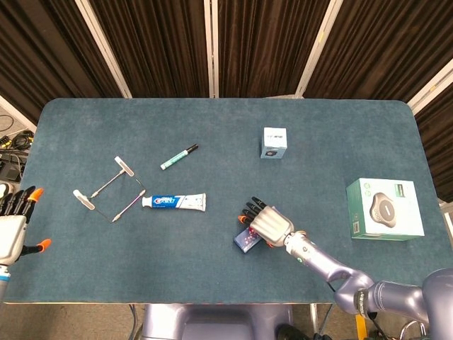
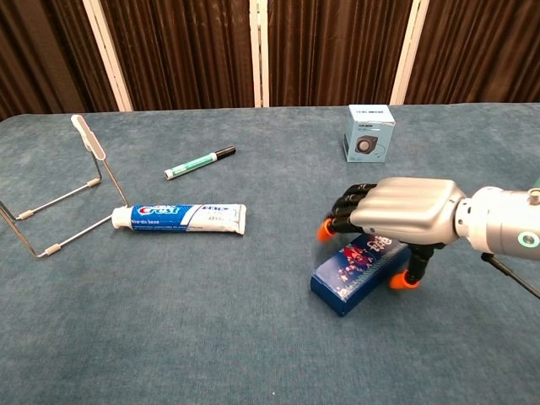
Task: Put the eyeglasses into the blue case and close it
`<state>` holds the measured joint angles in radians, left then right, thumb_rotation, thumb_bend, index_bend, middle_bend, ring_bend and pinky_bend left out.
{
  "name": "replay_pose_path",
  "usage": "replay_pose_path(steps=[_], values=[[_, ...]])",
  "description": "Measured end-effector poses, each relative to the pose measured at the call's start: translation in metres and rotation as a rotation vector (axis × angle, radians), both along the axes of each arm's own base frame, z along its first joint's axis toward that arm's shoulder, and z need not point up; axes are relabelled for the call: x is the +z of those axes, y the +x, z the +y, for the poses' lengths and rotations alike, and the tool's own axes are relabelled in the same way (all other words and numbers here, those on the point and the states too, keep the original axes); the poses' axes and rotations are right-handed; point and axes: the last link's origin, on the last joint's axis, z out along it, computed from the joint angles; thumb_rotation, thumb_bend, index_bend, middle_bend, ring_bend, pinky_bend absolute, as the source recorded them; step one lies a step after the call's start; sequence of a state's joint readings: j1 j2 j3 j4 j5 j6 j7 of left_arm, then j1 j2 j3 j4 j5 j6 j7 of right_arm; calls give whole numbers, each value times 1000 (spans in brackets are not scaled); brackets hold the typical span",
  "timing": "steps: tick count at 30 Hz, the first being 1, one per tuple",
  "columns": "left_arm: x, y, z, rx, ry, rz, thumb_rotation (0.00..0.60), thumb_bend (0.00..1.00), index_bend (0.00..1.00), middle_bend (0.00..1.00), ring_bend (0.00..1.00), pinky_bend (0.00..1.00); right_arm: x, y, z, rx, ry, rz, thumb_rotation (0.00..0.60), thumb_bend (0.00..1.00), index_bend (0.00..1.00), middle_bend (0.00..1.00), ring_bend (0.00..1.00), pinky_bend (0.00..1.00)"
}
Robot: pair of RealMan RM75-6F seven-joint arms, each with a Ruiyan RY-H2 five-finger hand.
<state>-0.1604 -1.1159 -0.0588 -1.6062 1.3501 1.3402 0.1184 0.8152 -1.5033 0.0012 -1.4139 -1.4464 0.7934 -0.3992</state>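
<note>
The blue case (image 1: 244,240) (image 2: 358,268), printed with small pictures, lies closed on the table near the front centre. My right hand (image 1: 270,224) (image 2: 398,211) sits on top of it, fingers curled over its far side and thumb down on its near side, gripping it. A folding wire stand with white tips lies far to the left, apart from both hands. My left hand (image 1: 14,218) hangs at the table's left edge with fingers apart and nothing in it; the chest view does not show it.
A toothpaste tube (image 1: 174,202) (image 2: 182,218) lies between the wire stand and the case. A green marker (image 1: 178,156) (image 2: 199,162) is behind it. A small blue-white box (image 1: 274,142) (image 2: 369,132) stands at the back, and a green-white box (image 1: 384,209) at the right.
</note>
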Motion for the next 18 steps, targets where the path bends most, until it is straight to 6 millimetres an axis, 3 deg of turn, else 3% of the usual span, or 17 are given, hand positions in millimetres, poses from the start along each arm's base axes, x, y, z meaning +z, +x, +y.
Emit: replay_pose_path(steps=[8,14,18], values=[[3,2,-3,-14,9,-12,600,0,0,0,0,0,29,0,9,-8,-46,-28,600,58,0,0,0,0],[11,7,-7,-50,39,-32,600,0,0,0,0,0,81,-15,15,-30,-195,-127,600,0,0,0,0,0],[15,10,-10,-76,58,-43,600,0,0,0,0,0,124,-35,24,-82,-344,-256,600,0,4,0,0,0]])
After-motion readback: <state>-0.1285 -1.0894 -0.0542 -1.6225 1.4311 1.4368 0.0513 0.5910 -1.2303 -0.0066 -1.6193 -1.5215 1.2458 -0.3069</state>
